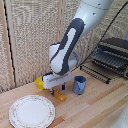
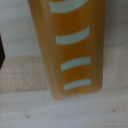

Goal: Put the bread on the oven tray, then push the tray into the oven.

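Observation:
The bread is a small orange-yellow block lying on the wooden table. It fills the wrist view, where the bread shows pale curved stripes on its top. My clamp hangs low right over it, open, with a dark fingertip on either side. One finger shows at the edge of the wrist view, apart from the block. The oven stands at the exterior view's right. The oven pan, a rack of thin dark bars, sticks out of the oven's front.
A blue cup stands just to the exterior view's right of the bread. A yellow bowl sits partly behind the clamp. A round patterned plate lies near the table's front. A cable runs from the arm towards the oven.

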